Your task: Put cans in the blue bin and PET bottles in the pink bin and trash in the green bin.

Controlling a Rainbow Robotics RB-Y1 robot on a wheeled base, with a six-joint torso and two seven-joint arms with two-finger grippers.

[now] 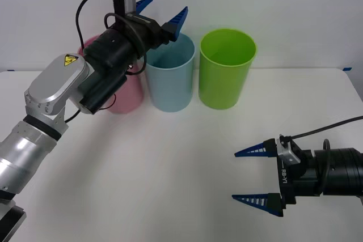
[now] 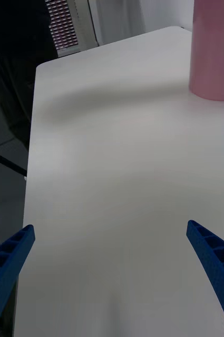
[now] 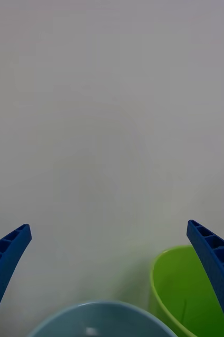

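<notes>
Three tall bins stand in a row at the back of the table: the pink bin (image 1: 127, 92) largely hidden behind my left arm, the blue bin (image 1: 170, 77) in the middle, the green bin (image 1: 227, 75) on the right. My left gripper (image 1: 163, 12) hovers open above the blue bin's rim, nothing between its fingers. Its wrist view looks at the wall with the blue bin's rim (image 3: 101, 318) and the green bin (image 3: 188, 292) below. My right gripper (image 1: 252, 175) is open and empty low over the table's front right. The pink bin (image 2: 215, 50) appears ahead of it. Cans and PET bottles are out of view.
The white table (image 1: 170, 168) spreads between the bins and my right gripper. Its left edge (image 2: 32, 147) shows in the right wrist view, with dark floor and equipment beyond. A white wall stands right behind the bins.
</notes>
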